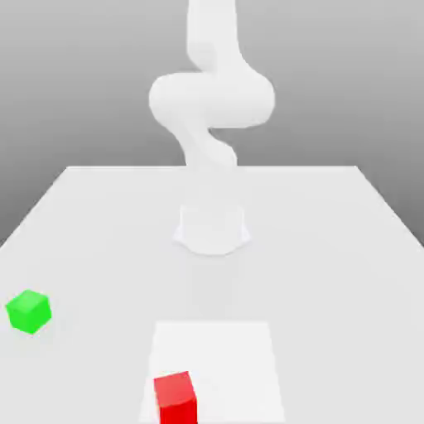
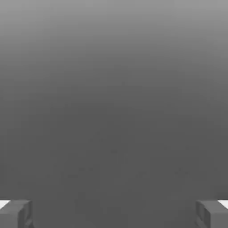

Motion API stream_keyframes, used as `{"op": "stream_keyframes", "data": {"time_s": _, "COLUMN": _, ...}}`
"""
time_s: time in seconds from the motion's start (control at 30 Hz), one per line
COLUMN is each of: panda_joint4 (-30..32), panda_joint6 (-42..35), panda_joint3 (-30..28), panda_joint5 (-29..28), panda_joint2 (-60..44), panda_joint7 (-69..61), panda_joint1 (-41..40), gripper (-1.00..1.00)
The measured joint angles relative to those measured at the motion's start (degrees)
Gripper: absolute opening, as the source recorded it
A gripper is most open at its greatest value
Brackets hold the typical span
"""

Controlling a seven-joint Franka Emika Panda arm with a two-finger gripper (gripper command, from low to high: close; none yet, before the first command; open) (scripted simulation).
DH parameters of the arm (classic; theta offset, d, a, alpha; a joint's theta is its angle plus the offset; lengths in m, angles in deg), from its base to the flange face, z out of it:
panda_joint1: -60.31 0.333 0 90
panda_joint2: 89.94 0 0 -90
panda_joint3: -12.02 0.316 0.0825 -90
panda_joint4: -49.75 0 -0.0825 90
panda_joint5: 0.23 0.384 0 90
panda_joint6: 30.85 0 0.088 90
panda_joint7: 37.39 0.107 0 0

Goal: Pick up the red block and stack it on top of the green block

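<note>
The red block sits on the white table near the front edge, a little to the exterior view's left of centre. The green block rests on the table farther back, at the exterior view's far left, well apart from the red one. In the hand view my gripper is open, its two grey fingertips standing far apart with nothing between them and only plain grey background ahead. The white arm rises from its base and bends upward out of the picture.
A brighter white square patch lies on the table's front middle, with the red block on its front left part. The arm's round base stands at the table's centre, behind both blocks.
</note>
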Motion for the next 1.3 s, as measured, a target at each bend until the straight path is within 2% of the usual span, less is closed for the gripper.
{"op": "stream_keyframes", "data": {"time_s": 0.47, "panda_joint4": 3.72, "panda_joint6": 10.16, "panda_joint3": -6.88, "panda_joint5": 5.20, "panda_joint2": -29.50, "panda_joint7": -15.17, "panda_joint1": 4.51, "gripper": 0.00}}
{"op": "stream_keyframes", "data": {"time_s": 0.67, "panda_joint4": 5.32, "panda_joint6": 14.53, "panda_joint3": -7.54, "panda_joint5": 6.29, "panda_joint2": -41.87, "panda_joint7": -20.80, "panda_joint1": 4.12, "gripper": 0.00}}
{"op": "stream_keyframes", "data": {"time_s": 0.83, "panda_joint4": 6.70, "panda_joint6": 18.31, "panda_joint3": -7.91, "panda_joint5": 4.81, "panda_joint2": -51.87, "panda_joint7": -23.79, "panda_joint1": 3.36, "gripper": 0.00}}
{"op": "stream_keyframes", "data": {"time_s": 1.0, "panda_joint4": 5.69, "panda_joint6": 25.86, "panda_joint3": -5.86, "panda_joint5": 6.97, "panda_joint2": -62.17, "panda_joint7": -26.34, "panda_joint1": 1.56, "gripper": 0.00}}
{"op": "stream_keyframes", "data": {"time_s": 1.03, "panda_joint4": 5.46, "panda_joint6": 27.06, "panda_joint3": -5.38, "panda_joint5": 7.42, "panda_joint2": -63.64, "panda_joint7": -26.69, "panda_joint1": 1.17, "gripper": -1.00}}
{"op": "stream_keyframes", "data": {"time_s": 1.3, "panda_joint4": 5.69, "panda_joint6": 25.90, "panda_joint3": -5.69, "panda_joint5": 6.81, "panda_joint2": -62.30, "panda_joint7": -26.24, "panda_joint1": 1.37, "gripper": -1.00}}
